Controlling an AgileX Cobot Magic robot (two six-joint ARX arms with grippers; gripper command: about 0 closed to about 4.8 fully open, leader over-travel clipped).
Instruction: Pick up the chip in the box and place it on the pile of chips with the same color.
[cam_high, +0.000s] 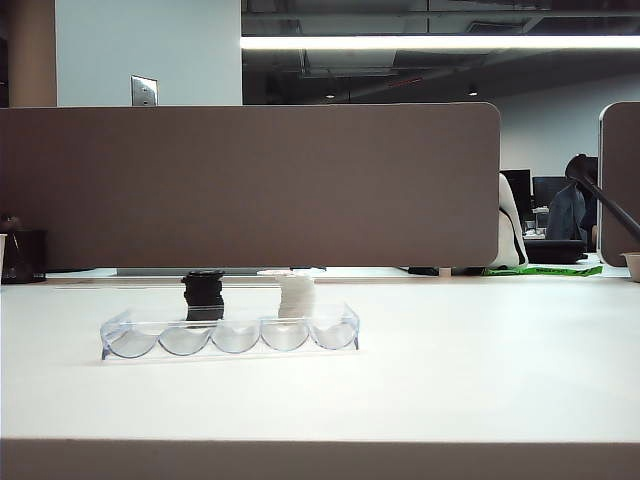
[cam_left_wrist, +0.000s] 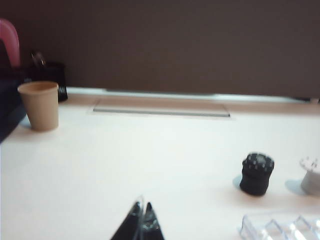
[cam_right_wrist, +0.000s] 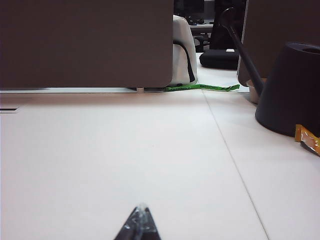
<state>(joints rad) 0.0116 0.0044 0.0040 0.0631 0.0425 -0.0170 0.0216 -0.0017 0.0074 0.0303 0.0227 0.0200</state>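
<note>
An office: desk partition (cam_high: 250, 185), monitors (cam_high: 535, 190) behind, white desk (cam_high: 450, 370).

A black stack of chips (cam_high: 203, 296) is standing on a white worktop (cam_high: 450, 370). A brown divider panel (cam_high: 250, 185) is rising behind it. A tan paper cup (cam_left_wrist: 39, 105) is sitting near the worktop's far edge. A green strip (cam_right_wrist: 202, 87) is lying beside a white bag (cam_right_wrist: 183, 50).

A white table (cam_high: 450, 370) carries everything. On it sits the clear box (cam_high: 230, 335), and just behind it two stacks stand apart — black chips (cam_high: 203, 297) and the white pile (cam_high: 296, 296). Off to the left stands a paper cup (cam_left_wrist: 39, 105); on the right — a dark base (cam_right_wrist: 292, 90).
</note>
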